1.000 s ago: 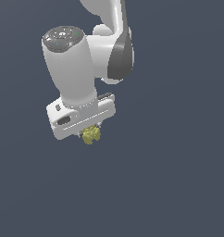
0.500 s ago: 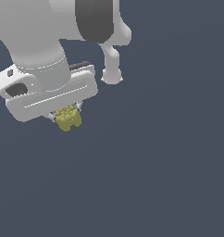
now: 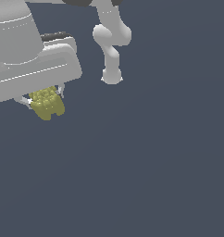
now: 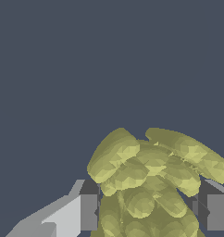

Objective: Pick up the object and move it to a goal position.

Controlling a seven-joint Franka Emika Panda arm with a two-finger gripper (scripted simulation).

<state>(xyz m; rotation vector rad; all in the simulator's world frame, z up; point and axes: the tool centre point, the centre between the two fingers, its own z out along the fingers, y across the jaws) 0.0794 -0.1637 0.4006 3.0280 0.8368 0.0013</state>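
The object (image 3: 47,103) is a small yellow-olive bumpy clump, held under the white hand at the upper part of the exterior view's left. My gripper (image 3: 43,98) is shut on it, with only the finger tips (image 3: 26,100) showing beside it. In the wrist view the object (image 4: 151,180) fills the space between the two grey fingers (image 4: 88,210), which press on its sides. It hangs in the air above the dark grey floor (image 3: 146,176). No goal marker shows.
The arm's white links and base (image 3: 111,76) stand further back, to the exterior view's right of the hand. The floor around is plain dark grey.
The hand with the object has moved toward the exterior view's left and closer to the camera, so it looks larger. The grip on the object is unchanged.
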